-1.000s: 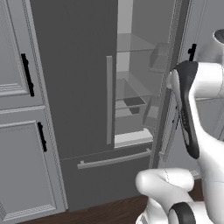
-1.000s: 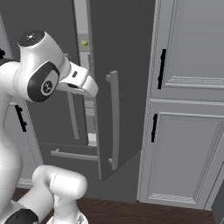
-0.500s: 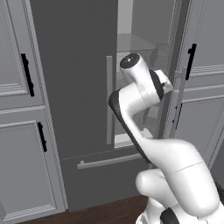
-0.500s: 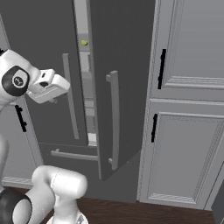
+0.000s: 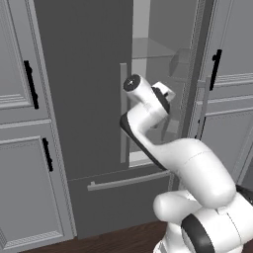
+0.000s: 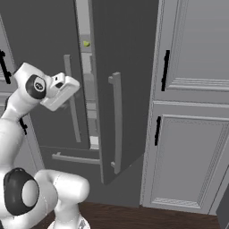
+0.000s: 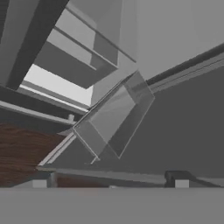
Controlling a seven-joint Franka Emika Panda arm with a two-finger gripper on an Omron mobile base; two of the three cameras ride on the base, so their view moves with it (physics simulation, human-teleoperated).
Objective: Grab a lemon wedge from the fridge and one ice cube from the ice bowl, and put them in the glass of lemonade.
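The fridge (image 5: 84, 99) is a tall dark grey unit, and its right door (image 6: 127, 67) stands swung open. High inside the gap a small yellow-green lemon wedge (image 6: 86, 44) rests on a shelf. My hand (image 6: 62, 91) hovers in front of that gap, well below the wedge, angled toward the interior. In the hand view my gripper (image 7: 110, 183) is open, its fingertips (image 7: 181, 183) wide apart with nothing between them, facing pale shelves and a clear door bin (image 7: 116, 118). The ice bowl, ice cube and glass of lemonade are out of view.
Panelled grey cabinets with black handles flank the fridge on the left (image 5: 24, 148) and the right (image 6: 192, 143). The open door's long bar handle (image 6: 117, 120) juts out to the right of my hand. The bottom drawer handle (image 5: 126, 180) and dark wood floor (image 6: 134, 214) lie below.
The arm has swung from the right side across to the front of the fridge opening, turning the hand toward the interior. The gripper has gone from shut to open.
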